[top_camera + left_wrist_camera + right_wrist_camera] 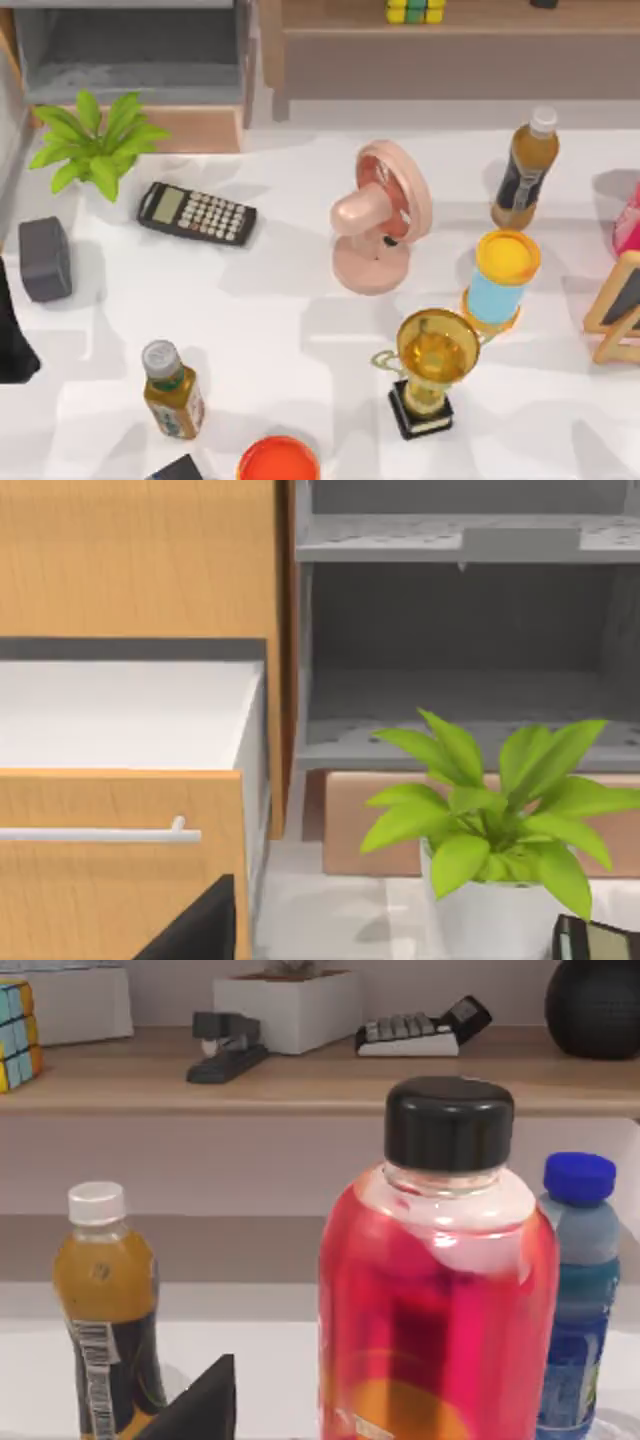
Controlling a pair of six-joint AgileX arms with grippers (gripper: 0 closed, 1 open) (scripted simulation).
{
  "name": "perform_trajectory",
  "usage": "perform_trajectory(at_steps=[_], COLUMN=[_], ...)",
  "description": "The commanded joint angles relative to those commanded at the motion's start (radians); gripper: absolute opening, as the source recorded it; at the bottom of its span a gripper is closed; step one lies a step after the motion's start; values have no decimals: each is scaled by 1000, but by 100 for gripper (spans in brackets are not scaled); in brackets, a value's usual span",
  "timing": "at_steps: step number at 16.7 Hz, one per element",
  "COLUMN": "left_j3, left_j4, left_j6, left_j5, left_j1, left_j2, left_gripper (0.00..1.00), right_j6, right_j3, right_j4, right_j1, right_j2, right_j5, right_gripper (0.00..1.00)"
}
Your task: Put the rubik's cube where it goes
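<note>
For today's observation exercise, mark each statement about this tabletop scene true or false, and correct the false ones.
1. The rubik's cube sits on the wooden shelf at the back. True.
2. The pink fan lies flat on its side. False: it stands upright on its round base.
3. The calculator lies on the table near the green plant. True.
4. The gold trophy stands inside the open drawer. False: it stands on the table, in front of the fan.
</note>
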Motion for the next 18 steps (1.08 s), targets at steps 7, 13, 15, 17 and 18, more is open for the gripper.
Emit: perform_trajectory(at_steps=[7, 13, 15, 17, 18], left_j3=[128, 495, 645, 799, 876], left_j4=[61, 236, 307, 380, 417], left_j6=[1, 5, 6, 7, 8], left_j5=[-61, -234, -304, -376, -412], left_j1=[-63, -253, -332, -414, -454], left_j2=[154, 664, 885, 1119, 1237], left_gripper=[100, 100, 100, 100, 100], right_j6=[0, 0, 0, 0, 0], right_j3=[0, 0, 0, 0, 0], right_j4=[0, 0, 0, 0, 0], right_j1=[0, 0, 0, 0, 0], right_j2=[0, 0, 0, 0, 0], right_j5=[0, 0, 0, 0, 0], right_gripper=[100, 100, 100, 100, 100])
